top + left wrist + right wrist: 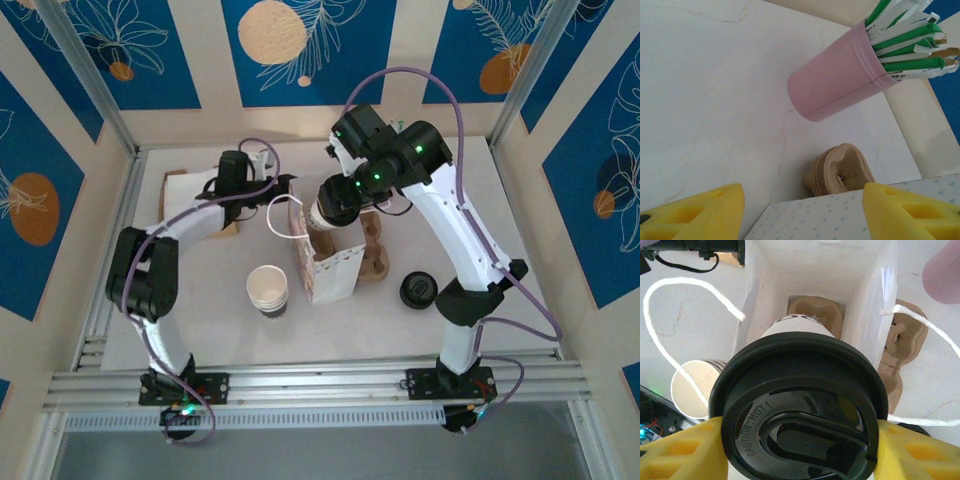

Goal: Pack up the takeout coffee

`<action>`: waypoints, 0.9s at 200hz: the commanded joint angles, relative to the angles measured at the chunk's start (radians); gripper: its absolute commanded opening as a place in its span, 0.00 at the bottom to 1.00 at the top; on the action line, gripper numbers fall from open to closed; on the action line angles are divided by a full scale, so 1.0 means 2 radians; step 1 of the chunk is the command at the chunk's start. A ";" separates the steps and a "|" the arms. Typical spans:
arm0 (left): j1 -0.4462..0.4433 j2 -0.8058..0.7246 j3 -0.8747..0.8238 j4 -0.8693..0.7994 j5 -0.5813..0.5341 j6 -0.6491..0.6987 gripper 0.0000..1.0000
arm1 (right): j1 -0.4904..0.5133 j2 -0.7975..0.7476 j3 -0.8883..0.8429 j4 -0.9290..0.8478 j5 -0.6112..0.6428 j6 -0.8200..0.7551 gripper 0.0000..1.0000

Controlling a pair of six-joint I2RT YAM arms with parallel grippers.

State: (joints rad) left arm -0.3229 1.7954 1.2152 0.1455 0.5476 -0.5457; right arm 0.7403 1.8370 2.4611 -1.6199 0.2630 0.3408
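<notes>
My right gripper [800, 452] was closed partway on the takeout coffee [799, 365], one finger on each side of the cup just beneath its black lid [760, 385]. The cup hung over the open mouth of the white paper bag [867, 285]. Its long axis ran from my fingers down toward the pulp cup carrier [815, 315] on the bag's floor. My left gripper [802, 212] straddled the bag's rim with its fingers well apart, and I couldn't tell whether it gripped. The black lid read "CAUTION: HOT!"; the cup's own print was unreadable.
</notes>
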 commanded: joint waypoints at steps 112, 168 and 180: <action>0.027 -0.182 -0.160 -0.006 -0.036 0.004 0.65 | 0.065 -0.019 -0.072 -0.077 0.028 0.026 0.62; 0.041 -0.181 -0.142 -0.017 -0.026 0.002 0.66 | 0.074 -0.025 -0.109 -0.078 0.031 0.031 0.62; 0.042 -0.180 -0.140 -0.017 -0.025 0.003 0.67 | 0.075 -0.026 -0.114 -0.078 0.030 0.031 0.62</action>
State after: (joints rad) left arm -0.2459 1.4498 0.9058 0.1287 0.4854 -0.5579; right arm 0.8829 1.8202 2.2562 -1.6203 0.3153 0.3836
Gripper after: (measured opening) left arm 0.661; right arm 0.633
